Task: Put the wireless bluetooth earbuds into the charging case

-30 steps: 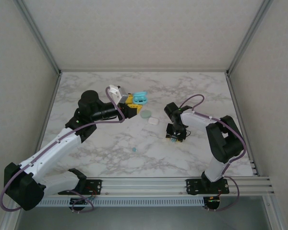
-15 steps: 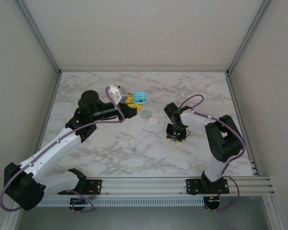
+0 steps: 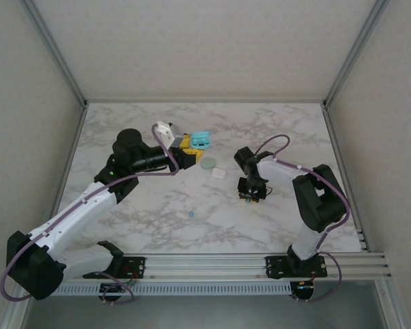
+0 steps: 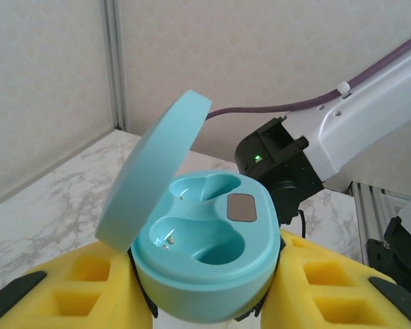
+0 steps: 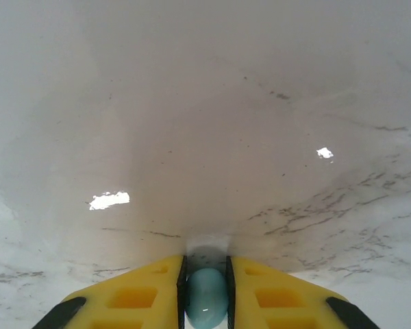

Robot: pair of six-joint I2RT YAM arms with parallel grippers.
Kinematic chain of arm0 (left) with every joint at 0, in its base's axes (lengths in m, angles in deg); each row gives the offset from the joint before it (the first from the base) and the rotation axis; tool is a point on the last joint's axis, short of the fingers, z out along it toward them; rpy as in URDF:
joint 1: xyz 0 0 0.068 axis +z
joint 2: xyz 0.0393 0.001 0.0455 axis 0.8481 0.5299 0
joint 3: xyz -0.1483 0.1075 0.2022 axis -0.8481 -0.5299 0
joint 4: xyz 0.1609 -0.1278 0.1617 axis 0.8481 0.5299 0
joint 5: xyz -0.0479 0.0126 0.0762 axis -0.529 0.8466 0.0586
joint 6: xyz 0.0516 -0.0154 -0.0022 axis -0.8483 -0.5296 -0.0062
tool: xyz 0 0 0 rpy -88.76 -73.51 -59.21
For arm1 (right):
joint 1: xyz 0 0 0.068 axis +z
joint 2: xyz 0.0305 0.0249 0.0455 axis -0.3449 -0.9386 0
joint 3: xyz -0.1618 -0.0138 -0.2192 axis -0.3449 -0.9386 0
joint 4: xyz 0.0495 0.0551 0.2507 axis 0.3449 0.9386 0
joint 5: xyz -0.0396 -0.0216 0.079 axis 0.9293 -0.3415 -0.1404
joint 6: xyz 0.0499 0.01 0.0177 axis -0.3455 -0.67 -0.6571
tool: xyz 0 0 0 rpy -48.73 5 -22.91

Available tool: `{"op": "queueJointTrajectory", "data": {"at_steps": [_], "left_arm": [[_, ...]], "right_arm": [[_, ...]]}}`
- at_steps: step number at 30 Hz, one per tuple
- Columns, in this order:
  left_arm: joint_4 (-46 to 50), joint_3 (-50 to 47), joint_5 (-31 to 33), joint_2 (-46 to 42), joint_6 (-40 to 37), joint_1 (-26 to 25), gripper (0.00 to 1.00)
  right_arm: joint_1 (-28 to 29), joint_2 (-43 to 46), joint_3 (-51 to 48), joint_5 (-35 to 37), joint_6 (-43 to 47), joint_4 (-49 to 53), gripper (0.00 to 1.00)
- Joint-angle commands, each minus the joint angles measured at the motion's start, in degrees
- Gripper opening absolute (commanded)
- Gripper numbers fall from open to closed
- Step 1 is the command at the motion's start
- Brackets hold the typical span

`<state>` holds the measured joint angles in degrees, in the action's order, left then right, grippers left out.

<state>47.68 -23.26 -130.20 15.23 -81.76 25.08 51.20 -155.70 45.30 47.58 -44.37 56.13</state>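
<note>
An open teal charging case [image 4: 205, 240] sits gripped between the yellow fingers of my left gripper [image 4: 205, 291], its lid [image 4: 151, 175] tipped up to the left and both wells empty. From above, this case [image 3: 201, 140] is held over the back middle of the table by my left gripper [image 3: 190, 145]. My right gripper [image 5: 205, 273] points down at the marble and is shut on a teal earbud [image 5: 205, 301], with the fingertips close to the tabletop. In the top view my right gripper [image 3: 250, 196] is right of centre. Another teal earbud [image 3: 190, 214] lies loose on the table.
A pale green rounded case [image 3: 207, 163] and a white one [image 3: 219, 173] lie side by side between the two grippers. The right arm's black joint with a green light [image 4: 274, 164] appears beyond the held case. Walls enclose the marble table [image 3: 144, 219] on three sides.
The right gripper's jaws have closed onto the teal earbud at the tabletop. The left arm and the open case have stayed still.
</note>
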Motion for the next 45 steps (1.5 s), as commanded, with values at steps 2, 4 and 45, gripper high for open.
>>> {"op": "queueJointTrajectory", "data": {"at_steps": [2, 4, 45], "left_arm": [[-0.67, 1.99, 0.03, 0.26, -0.19, -0.56, 0.29], [-0.67, 1.98, 0.04, 0.38, -0.21, -0.56, 0.29], [-3.11, 0.53, 1.05, 1.23, 1.45, 2.07, 0.28]], "right_arm": [[0.47, 1.71, 2.19, 0.66, 2.45, 2.18, 0.23], [0.51, 3.51, 2.64, -0.93, 3.43, 2.24, 0.22], [-9.95, 23.77, 12.54, -62.8, -11.57, -31.78, 0.24]]}}
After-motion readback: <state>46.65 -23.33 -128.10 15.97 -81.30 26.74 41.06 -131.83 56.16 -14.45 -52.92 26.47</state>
